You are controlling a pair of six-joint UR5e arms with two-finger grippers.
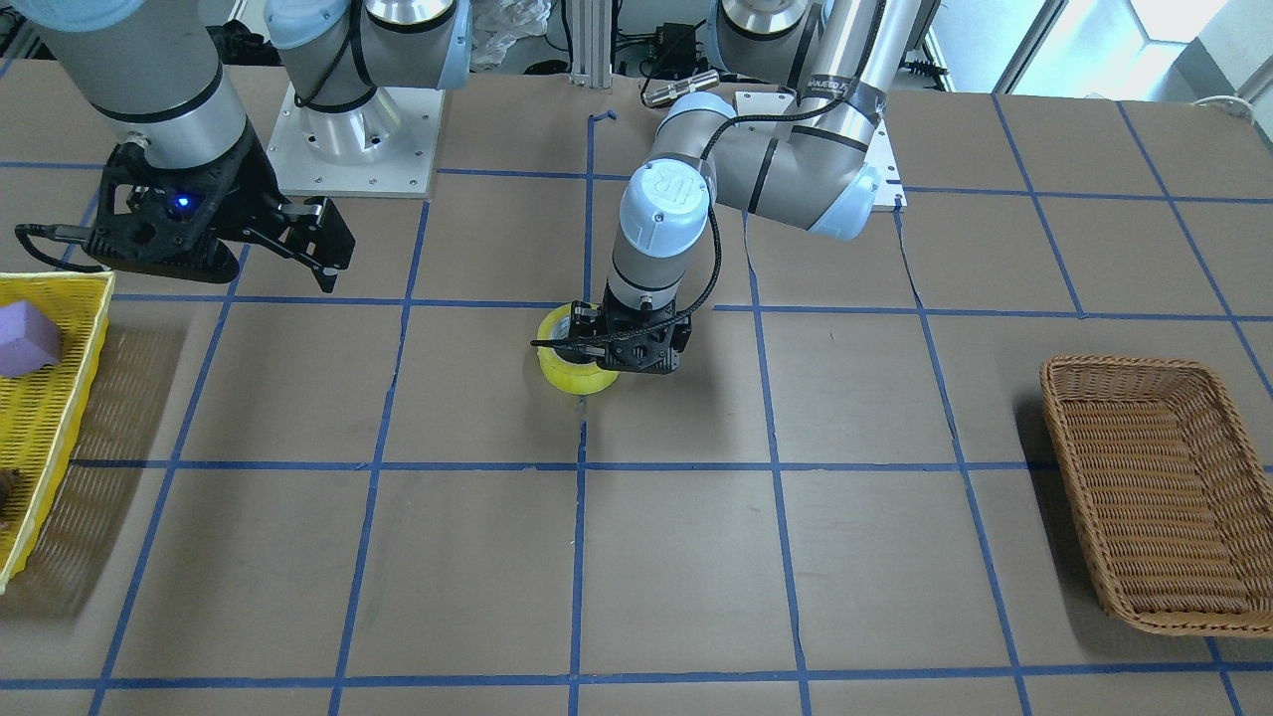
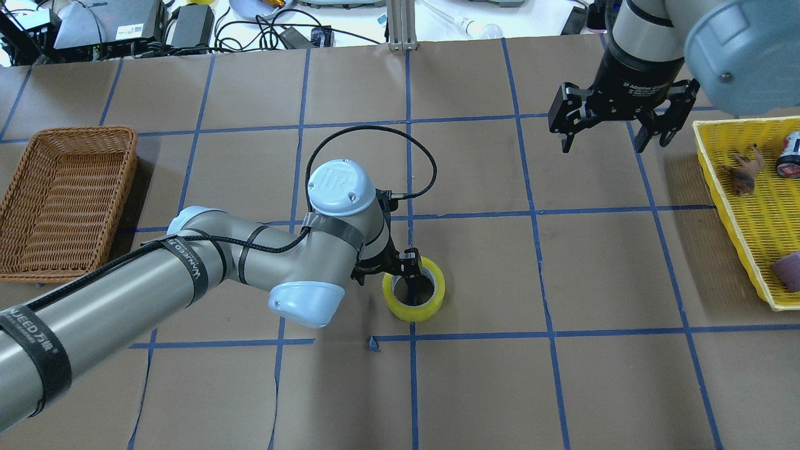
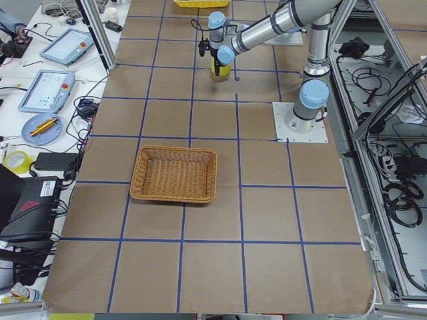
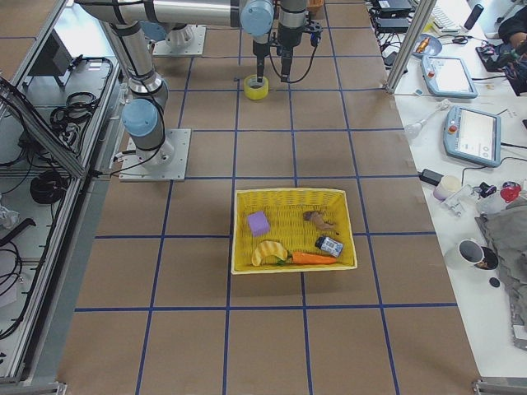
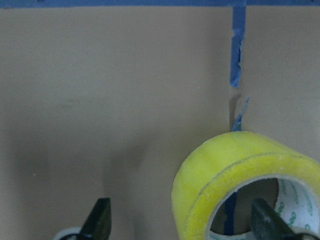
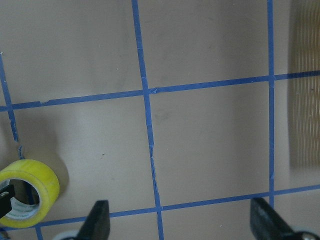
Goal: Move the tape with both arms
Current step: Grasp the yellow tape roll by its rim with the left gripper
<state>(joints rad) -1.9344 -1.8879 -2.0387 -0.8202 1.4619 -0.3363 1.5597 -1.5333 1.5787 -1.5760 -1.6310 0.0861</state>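
Observation:
The yellow tape (image 1: 574,376) lies flat on the table's middle, white core up; it also shows in the overhead view (image 2: 412,308) and the left wrist view (image 5: 225,170). My left gripper (image 2: 407,276) is down on it and open: one finger (image 5: 265,220) is inside the core, the other finger (image 5: 100,220) outside the roll's wall. My right gripper (image 2: 603,147) is open and empty, raised above the table next to the yellow basket (image 2: 709,169). The right wrist view shows the tape (image 6: 35,180) at its lower left.
The yellow basket (image 1: 91,338) holds a purple block (image 1: 25,338) and other small items. A brown wicker basket (image 2: 128,169) stands on my left side. Blue tape lines grid the brown table cover.

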